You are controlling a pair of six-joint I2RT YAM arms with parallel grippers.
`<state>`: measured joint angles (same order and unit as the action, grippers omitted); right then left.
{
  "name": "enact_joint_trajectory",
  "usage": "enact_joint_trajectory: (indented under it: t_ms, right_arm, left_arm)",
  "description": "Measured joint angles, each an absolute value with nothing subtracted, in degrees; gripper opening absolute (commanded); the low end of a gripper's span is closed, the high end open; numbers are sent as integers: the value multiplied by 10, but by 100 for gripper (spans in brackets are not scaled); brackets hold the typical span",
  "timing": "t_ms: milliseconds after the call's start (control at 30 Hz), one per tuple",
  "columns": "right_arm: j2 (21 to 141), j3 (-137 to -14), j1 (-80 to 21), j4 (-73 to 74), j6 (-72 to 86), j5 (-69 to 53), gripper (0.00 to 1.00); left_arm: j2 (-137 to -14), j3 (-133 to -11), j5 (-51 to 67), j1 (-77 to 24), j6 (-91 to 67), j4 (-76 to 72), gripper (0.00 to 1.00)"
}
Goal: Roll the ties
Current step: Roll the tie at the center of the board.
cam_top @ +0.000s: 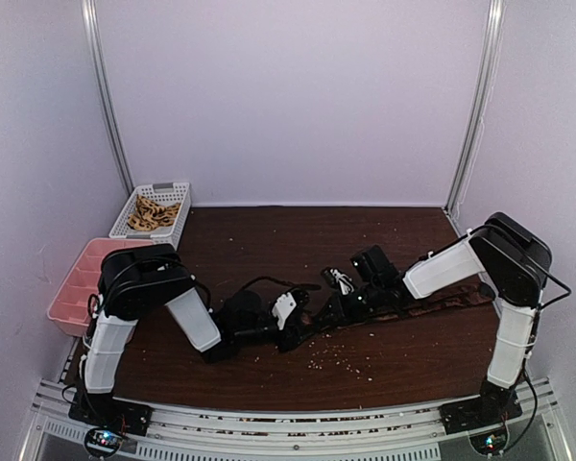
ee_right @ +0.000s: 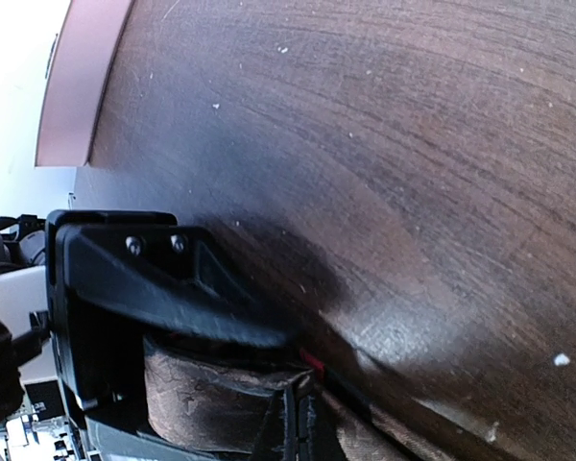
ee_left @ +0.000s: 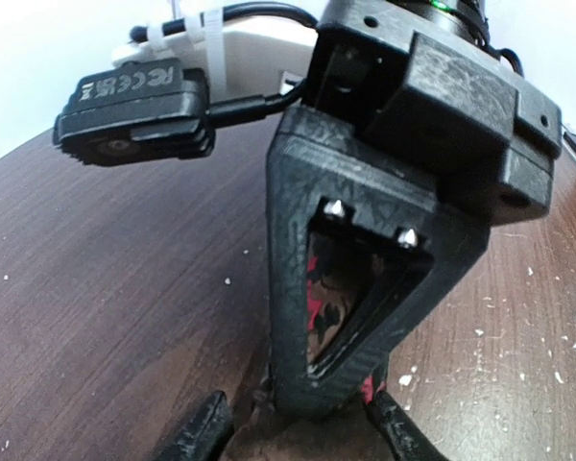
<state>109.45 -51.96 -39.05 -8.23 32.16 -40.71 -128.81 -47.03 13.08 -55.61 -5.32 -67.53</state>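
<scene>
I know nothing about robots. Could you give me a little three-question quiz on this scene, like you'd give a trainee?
1. What lies in the white basket at the back left?
A) tan ties
B) spoons
C) batteries
2. True or false: the pink tray sits at the right side of the table.
3. Fill in: the right arm's fingers are closed on a brown patterned ____.

Key
1: A
2: false, it sits at the left edge, in front of the basket
3: tie
</scene>
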Motion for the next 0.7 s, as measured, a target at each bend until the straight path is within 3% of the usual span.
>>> enact_joint_trajectory:
  t_ms: [167, 267, 533, 633, 700]
  right_arm:
    - [1101, -522, -396, -97, 336, -406, 0]
    - [1101, -522, -396, -99, 341, -407, 0]
    - [1101, -522, -413, -99, 347, -408, 0]
    - [1102, -522, -411, -100, 349, -409, 0]
    - [1103, -522, -411, -101, 350, -410, 0]
  left_arm:
    - [-1291, -478, 140, -556, -54, -668, 35]
    - [-1286, -474, 139, -556, -51, -663, 33]
    - [-1241, -411, 141, -555, -42, -644, 57]
    - [-1239, -408, 142, -556, -40, -644, 58]
    - [-1239, -409, 142, -556, -41, -644, 53]
